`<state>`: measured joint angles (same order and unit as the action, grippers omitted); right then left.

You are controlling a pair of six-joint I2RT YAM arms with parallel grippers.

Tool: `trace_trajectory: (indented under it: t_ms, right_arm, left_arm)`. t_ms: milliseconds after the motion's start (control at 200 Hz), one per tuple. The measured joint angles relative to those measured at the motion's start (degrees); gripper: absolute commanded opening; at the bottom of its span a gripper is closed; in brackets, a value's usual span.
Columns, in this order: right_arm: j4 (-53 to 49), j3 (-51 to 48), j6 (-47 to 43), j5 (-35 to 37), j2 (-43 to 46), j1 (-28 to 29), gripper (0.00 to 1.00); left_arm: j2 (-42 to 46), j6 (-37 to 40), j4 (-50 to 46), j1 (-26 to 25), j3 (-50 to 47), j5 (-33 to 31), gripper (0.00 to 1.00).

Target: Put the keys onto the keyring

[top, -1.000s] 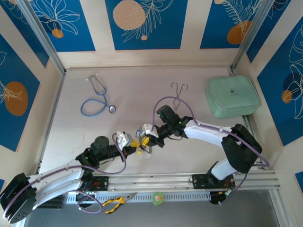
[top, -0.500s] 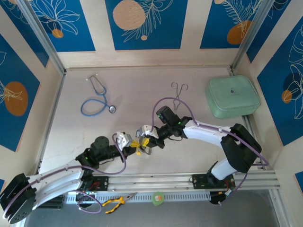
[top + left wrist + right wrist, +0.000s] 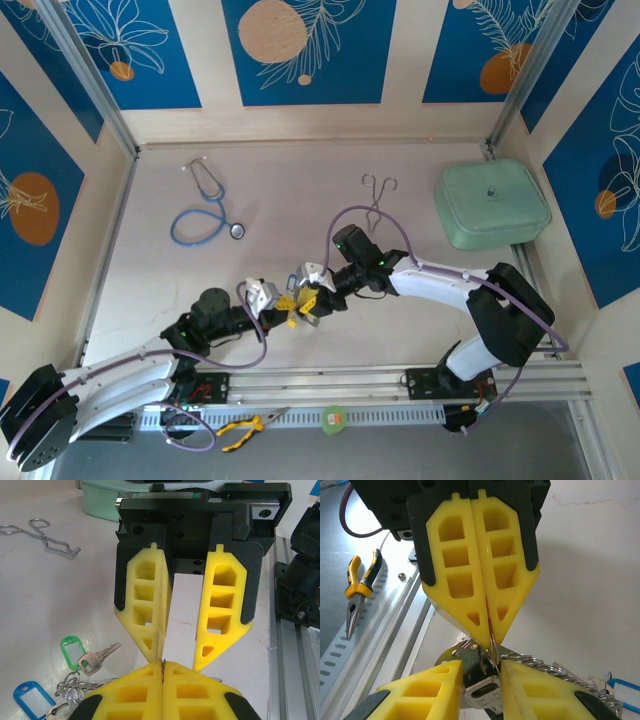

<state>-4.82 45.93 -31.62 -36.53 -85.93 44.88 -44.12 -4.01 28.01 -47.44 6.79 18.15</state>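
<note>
Step in hand: threading, as I judge it. The two claws meet tip to tip over the near middle of the tabletop [image 3: 200, 290], one holding the ring and the other ready to work on it.
Left claw [image 3: 488, 630]: pressed together, pinching a thin wire loop between its tips.
Right claw [image 3: 177, 661]: spread, its yellow fingers [image 3: 222, 610] standing apart with metal rings and a key between them. It grips nothing that I can see.
Keyring [image 3: 493, 652]: the pinched wire loop seems to be part of it. It runs down from the left claw's tips into a silver bunch, with a chain [image 3: 545, 667] trailing off to one side.
Keys: a silver key [image 3: 100, 655] lies beside a green tab [image 3: 73, 646], and a blue tag [image 3: 29, 695] sits nearer the camera by a tangle of small rings. Whether each key is already on the loop I cannot tell.
Progress: probably mid-task, with the ring secured and the seating of the keys unclear.
Next move: the right claw likely needs to close on a key's head or on the wire's free end, then feed the key's hole along the loop while the left claw holds firm.
Risk: the wire is thin and could slip or twist out of the pinch.
Nearby, not needed: forceps [image 3: 42, 535] and pliers [image 3: 357, 587].
</note>
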Motion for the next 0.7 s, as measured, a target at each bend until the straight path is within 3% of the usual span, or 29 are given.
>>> trace_trajectory:
  t_ms: [310, 575, 700]
  right_arm:
    - [1.27, 0.0, 0.55, 0.04, -0.37, 0.02, 0.16]
    - [2.51, 0.02, 0.66, 0.02, -2.16, 0.02, 0.15]
    - [2.78, 0.07, 0.61, -0.24, -2.34, 0.02, 0.04]
  left_arm:
    - [-0.24, 0.0, 0.28, 0.0, 0.0, 0.04, 0.0]
    - [-0.26, 0.0, 0.28, 0.0, -0.02, 0.0, 0.0]
    - [-0.26, 0.0, 0.26, 0.0, -0.04, 0.0, 0.0]
